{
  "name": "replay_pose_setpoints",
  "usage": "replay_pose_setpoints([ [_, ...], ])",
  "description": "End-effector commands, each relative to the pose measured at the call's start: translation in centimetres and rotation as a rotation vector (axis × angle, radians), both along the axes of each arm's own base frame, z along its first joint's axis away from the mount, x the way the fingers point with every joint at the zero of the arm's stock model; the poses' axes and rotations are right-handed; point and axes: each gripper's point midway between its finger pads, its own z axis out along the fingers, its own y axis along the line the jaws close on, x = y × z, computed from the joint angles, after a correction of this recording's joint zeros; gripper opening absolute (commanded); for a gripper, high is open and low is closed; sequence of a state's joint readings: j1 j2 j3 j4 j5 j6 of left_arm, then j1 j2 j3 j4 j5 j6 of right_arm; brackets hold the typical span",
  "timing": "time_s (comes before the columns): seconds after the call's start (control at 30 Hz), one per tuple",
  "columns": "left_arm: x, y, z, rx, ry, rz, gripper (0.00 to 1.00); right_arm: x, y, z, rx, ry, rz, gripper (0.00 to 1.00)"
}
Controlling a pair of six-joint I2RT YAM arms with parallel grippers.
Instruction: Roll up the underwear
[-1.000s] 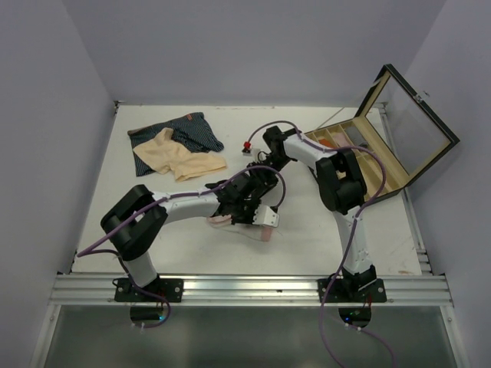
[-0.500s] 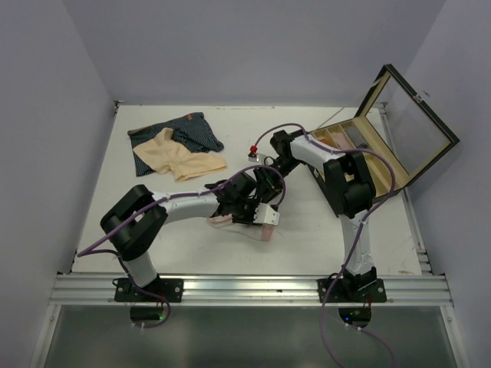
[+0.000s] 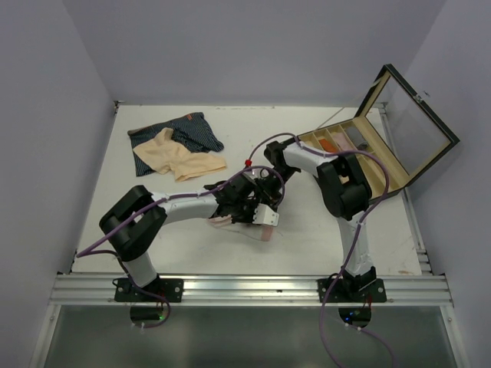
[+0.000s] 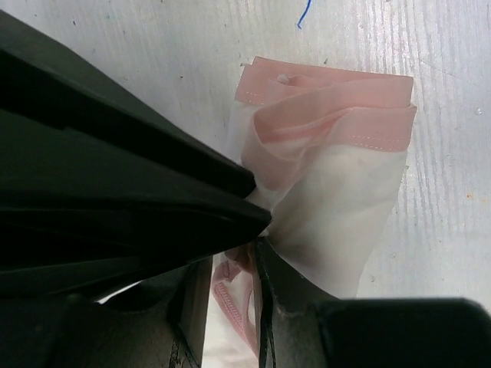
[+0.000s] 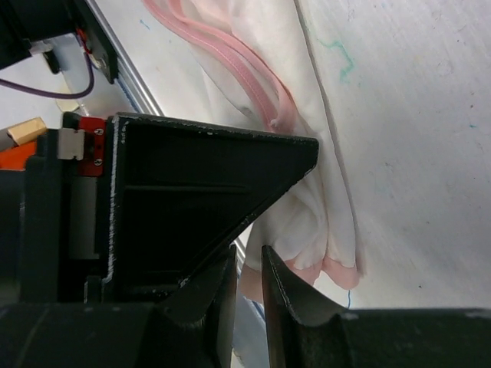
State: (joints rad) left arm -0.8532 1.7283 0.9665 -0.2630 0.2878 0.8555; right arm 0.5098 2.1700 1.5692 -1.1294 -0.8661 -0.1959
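The pink-and-white underwear (image 3: 265,230) lies bunched on the table's middle, mostly under my left gripper (image 3: 249,205). In the left wrist view the underwear (image 4: 330,176) is a folded white bundle with pink bands, and my left gripper (image 4: 234,261) is part open around a fold of it. My right gripper (image 3: 266,184) is just behind the left one. In the right wrist view the right gripper (image 5: 248,257) has its jaws nearly together, right beside the underwear (image 5: 322,222). The beige underwear (image 3: 180,157) lies on the navy striped underwear (image 3: 192,130) at the back left.
A compartmented wooden box (image 3: 349,146) with its glass lid (image 3: 414,126) raised stands at the back right, close to the right arm's elbow. The left gripper's black body (image 5: 192,199) fills much of the right wrist view.
My right gripper has swung forward from the back, ending close against the left gripper. The left gripper and the pink-and-white underwear have hardly moved.
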Motion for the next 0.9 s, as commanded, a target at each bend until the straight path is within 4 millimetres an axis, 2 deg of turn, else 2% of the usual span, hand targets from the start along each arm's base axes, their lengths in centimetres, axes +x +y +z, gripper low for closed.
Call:
replay_pose_setpoints([
  [0.0, -0.4, 0.5, -0.6, 0.007, 0.011, 0.001, 0.30, -0.8, -0.3, 0.6, -0.016, -0.035, 0.041, 0.23],
  [0.27, -0.5, 0.6, -0.5, 0.005, 0.011, 0.007, 0.31, 0.1, -2.6, -2.4, -0.153, -0.141, 0.061, 0.17],
  [0.47, -0.2, 0.6, 0.7, -0.020, -0.010, 0.030, 0.38, 0.8, -3.3, -3.9, -0.200, -0.193, 0.066, 0.15],
  [0.53, 0.1, 0.5, 2.1, -0.044, -0.031, 0.042, 0.42, 0.8, -3.3, -4.2, -0.198, -0.193, 0.068, 0.15],
  [0.63, 1.0, 0.2, 5.4, -0.108, -0.047, 0.082, 0.43, 0.7, -3.4, -4.4, -0.197, -0.192, 0.080, 0.15],
  [0.67, 0.9, 0.7, 6.0, -0.114, -0.016, 0.106, 0.43, 0.7, -3.4, -4.4, -0.193, -0.197, 0.083, 0.15],
  [0.7, 1.0, 0.9, 7.4, -0.141, -0.016, 0.113, 0.43, 0.7, -3.4, -4.3, -0.186, -0.204, 0.090, 0.15],
  [0.8, 0.2, 2.2, 9.3, -0.158, 0.080, 0.127, 0.41, 0.8, -3.1, -3.7, -0.154, -0.219, 0.097, 0.15],
  [0.83, -1.1, 3.0, 8.9, -0.140, 0.151, 0.125, 0.40, 0.9, -3.0, -3.5, -0.148, -0.224, 0.097, 0.15],
  [0.87, -1.2, 3.9, 8.8, -0.130, 0.186, 0.151, 0.38, 1.0, -2.7, -3.0, -0.126, -0.234, 0.097, 0.15],
])
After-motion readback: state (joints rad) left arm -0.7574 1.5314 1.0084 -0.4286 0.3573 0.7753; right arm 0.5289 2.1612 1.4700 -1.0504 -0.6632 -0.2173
